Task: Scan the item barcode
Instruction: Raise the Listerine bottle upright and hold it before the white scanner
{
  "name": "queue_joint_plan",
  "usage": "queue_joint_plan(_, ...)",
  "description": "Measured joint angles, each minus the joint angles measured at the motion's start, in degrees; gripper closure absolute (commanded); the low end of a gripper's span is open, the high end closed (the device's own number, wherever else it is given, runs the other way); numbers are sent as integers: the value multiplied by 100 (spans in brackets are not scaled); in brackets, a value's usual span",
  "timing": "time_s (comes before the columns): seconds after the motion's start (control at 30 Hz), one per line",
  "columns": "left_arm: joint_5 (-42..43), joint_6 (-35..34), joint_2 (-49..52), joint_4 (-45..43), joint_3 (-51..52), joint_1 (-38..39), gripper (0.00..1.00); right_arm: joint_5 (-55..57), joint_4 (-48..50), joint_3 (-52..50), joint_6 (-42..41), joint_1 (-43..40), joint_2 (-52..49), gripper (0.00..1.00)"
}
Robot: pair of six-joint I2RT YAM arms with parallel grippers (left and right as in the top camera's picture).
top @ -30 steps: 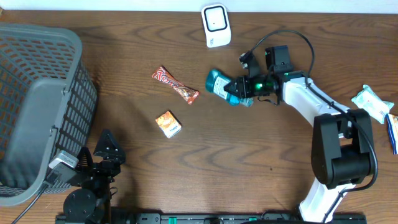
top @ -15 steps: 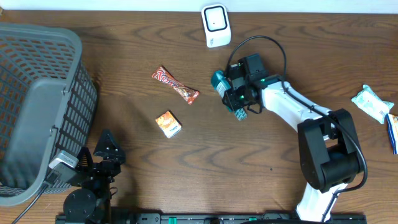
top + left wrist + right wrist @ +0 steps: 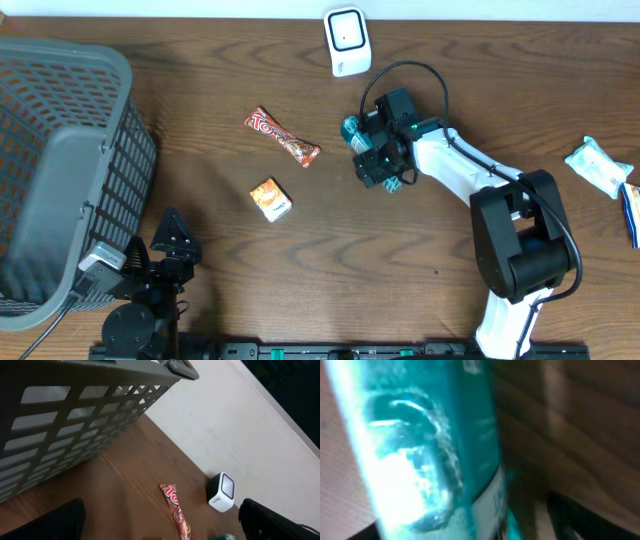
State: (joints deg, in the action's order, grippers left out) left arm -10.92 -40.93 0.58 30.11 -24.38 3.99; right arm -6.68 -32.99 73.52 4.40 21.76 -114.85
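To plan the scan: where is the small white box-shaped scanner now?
Overhead, the small white scanner stands at the far edge of the table near the middle, beyond the teal packet and up-right of the red snack wrapper.

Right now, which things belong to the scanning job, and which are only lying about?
Job: teal item, scanner, right tool.
Lying about: candy bar, orange box, basket, white packet.

The right gripper [image 3: 378, 162] hid most of the teal packet [image 3: 350, 128], and the gray basket [image 3: 60, 170] ran off the left edge.
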Motion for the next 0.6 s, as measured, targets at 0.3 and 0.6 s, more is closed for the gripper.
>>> queue_joint_plan(0.3,0,0,0,2,0,0,2,79,-114,13,-7,-2,7,85)
queue_joint_plan(0.6,2,0,0,0,0,0,2,-389,-138,105,-7,-105,-35,99)
